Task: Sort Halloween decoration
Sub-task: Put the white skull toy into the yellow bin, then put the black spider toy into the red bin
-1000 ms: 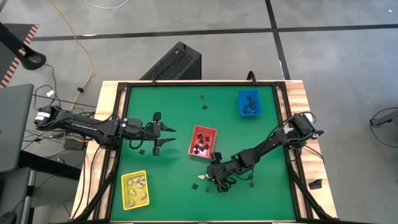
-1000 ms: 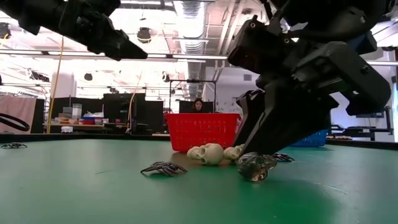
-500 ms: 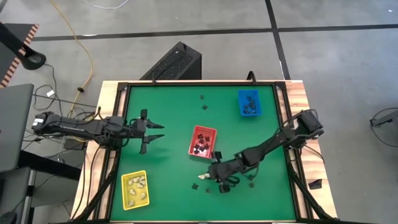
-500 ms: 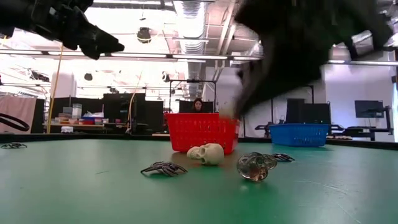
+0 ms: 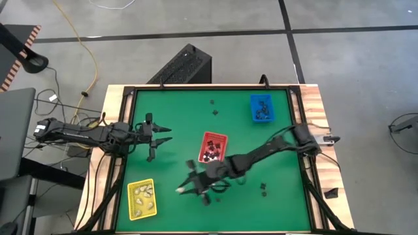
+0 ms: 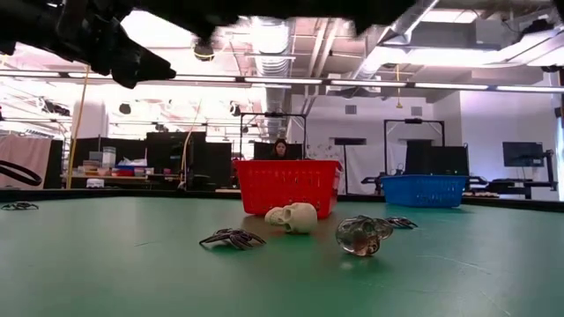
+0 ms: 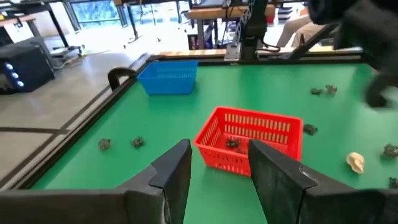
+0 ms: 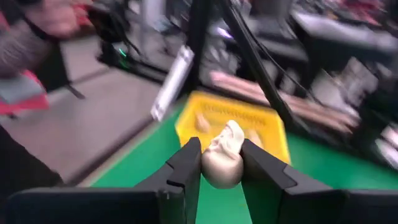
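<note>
My right gripper (image 5: 183, 188) hangs over the table's near middle, a short way right of the yellow tray (image 5: 142, 198), shut on a cream skull (image 8: 224, 163). The yellow tray (image 8: 233, 127) with cream pieces in it lies ahead of the gripper in the right wrist view. My left gripper (image 5: 159, 135) waits open above the table's left part, facing the red tray (image 7: 249, 138). Another cream skull (image 6: 293, 217), a black spider (image 6: 233, 239) and a glossy lump (image 6: 363, 235) rest on the green mat. Black pieces (image 5: 264, 189) lie at near right. My right gripper pinches the cream skull by its two sides (image 8: 208, 167) between both fingers. The skull is lifted clear of the mat and sits between the fingertips (image 8: 189, 163), its crown showing below them in the right wrist view.
The red tray (image 5: 213, 148) with black pieces stands mid-table, the blue tray (image 5: 262, 108) far right. Two black pieces (image 5: 214, 107) lie on the far middle of the mat. A raised black frame (image 5: 124, 130) borders the table. A person (image 6: 281, 149) sits in the room behind.
My right gripper has risen from the pieces at the near middle with a cream skull and swung toward the table's left, toward the yellow tray. My left gripper has drawn back a little toward the left edge, then kept still.
</note>
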Controlling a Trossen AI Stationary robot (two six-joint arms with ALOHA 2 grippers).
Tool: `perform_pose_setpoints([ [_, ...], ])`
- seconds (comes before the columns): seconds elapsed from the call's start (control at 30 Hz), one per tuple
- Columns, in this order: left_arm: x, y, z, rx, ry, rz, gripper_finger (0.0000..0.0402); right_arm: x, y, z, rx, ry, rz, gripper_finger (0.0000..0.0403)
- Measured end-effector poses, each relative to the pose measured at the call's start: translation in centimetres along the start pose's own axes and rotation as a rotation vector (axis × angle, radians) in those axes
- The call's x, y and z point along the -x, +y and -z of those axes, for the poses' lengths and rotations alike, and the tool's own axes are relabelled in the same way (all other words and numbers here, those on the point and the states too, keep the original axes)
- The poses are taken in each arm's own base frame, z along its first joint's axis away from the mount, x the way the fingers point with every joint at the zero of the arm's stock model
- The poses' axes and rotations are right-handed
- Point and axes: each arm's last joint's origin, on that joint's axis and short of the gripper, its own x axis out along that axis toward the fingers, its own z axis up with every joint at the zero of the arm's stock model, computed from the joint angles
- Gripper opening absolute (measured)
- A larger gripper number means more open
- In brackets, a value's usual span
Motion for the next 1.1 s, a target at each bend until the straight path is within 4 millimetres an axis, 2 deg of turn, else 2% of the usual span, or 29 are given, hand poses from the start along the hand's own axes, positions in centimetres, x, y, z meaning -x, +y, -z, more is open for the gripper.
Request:
perform_pose_setpoints([
  [0.1, 0.0, 0.0, 0.0, 0.001, 0.004, 0.001, 0.0151, -4.0, -1.4, -0.4, 0.018, -0.089, -0.088, 0.0128],
  [0.23, 0.0, 0.0, 0.1, 0.003, 0.012, 0.016, 0.0151, -8.3, -3.0, 0.7, -0.003, -0.131, -0.183, 0.0126],
  [0.4, 0.0, 0.0, 0.4, -0.007, 0.04, -0.003, 0.0151, -11.7, -4.8, 1.8, -0.019, -0.174, -0.182, 0.0127],
  [0.53, 0.0, 0.0, 0.6, -0.032, 0.058, -0.014, 0.0151, -13.7, -5.8, 4.3, -0.063, -0.178, -0.171, 0.0127],
  [0.67, 0.0, 0.0, 0.6, -0.036, 0.063, -0.014, 0.0151, -14.8, -6.6, 6.3, -0.088, -0.186, -0.157, 0.0128],
  [0.8, 0.0, 0.0, 0.7, -0.039, 0.069, -0.014, 0.0151, -14.9, -7.0, 7.1, -0.098, -0.179, -0.029, 0.0139],
  [1.1, 0.1, 0.0, 0.8, -0.059, 0.085, -0.012, 0.0151, -14.9, -6.9, 6.6, -0.1, -0.154, -0.026, 0.024],
])
